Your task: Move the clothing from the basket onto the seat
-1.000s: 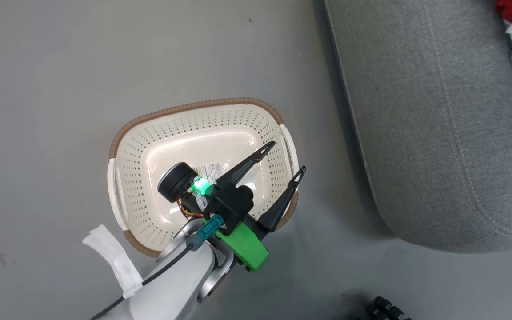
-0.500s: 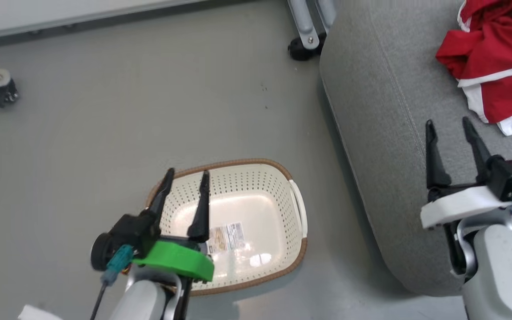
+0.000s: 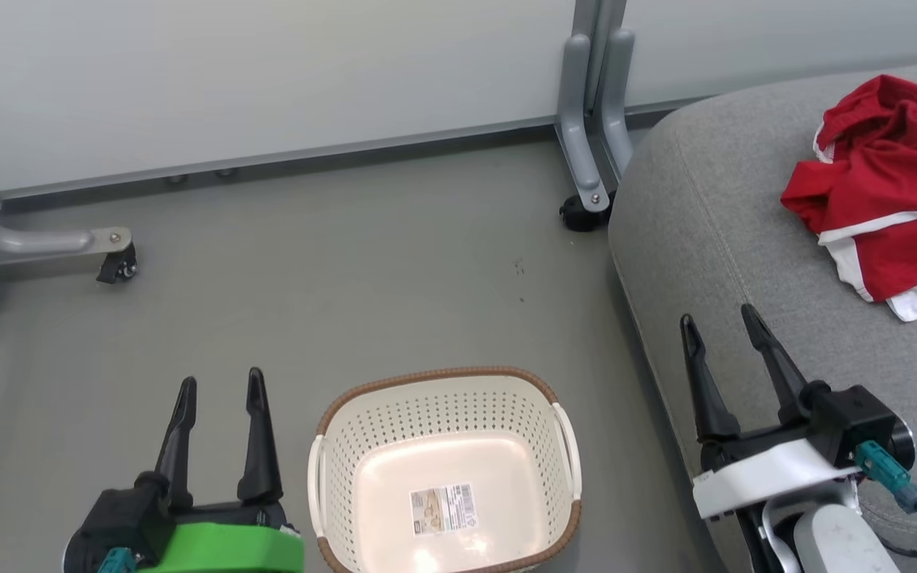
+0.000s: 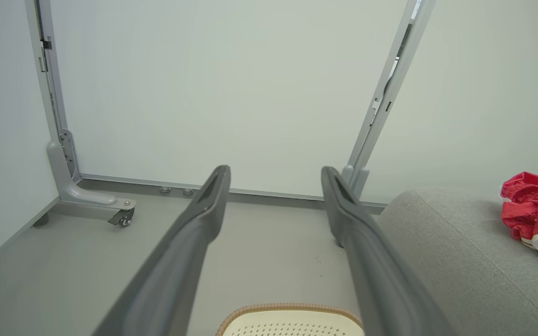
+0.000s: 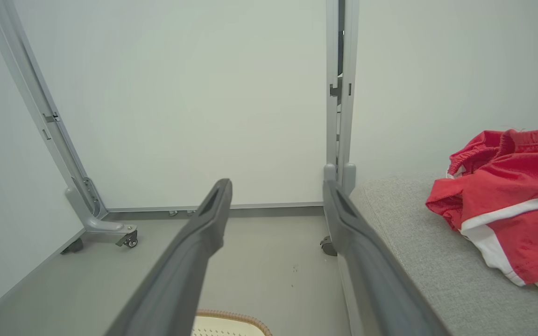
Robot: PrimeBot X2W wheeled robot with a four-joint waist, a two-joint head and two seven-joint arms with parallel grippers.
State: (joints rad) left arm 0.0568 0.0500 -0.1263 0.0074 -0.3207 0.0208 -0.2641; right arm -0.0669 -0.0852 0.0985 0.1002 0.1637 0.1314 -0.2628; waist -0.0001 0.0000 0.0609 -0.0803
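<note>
Our left gripper (image 3: 220, 383) has moved off the cream perforated plastic basket (image 3: 435, 374), which is empty. It and our right gripper (image 3: 717, 314) stand spread, holding nothing. The red white-striped fabric clothing (image 3: 880, 199) lies on the grey upholstered seat (image 3: 713, 239); we judge the task finished.

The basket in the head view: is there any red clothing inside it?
No, the basket holds just its paper label, and the red clothing lies on the grey seat.

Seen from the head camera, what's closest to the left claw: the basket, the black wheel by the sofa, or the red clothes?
1. Cream perforated plastic basket, right beside the left gripper.
2. Small black caster wheel, ahead and right.
3. Red white-striped fabric clothing, far right on the grey fabric seat.
</note>
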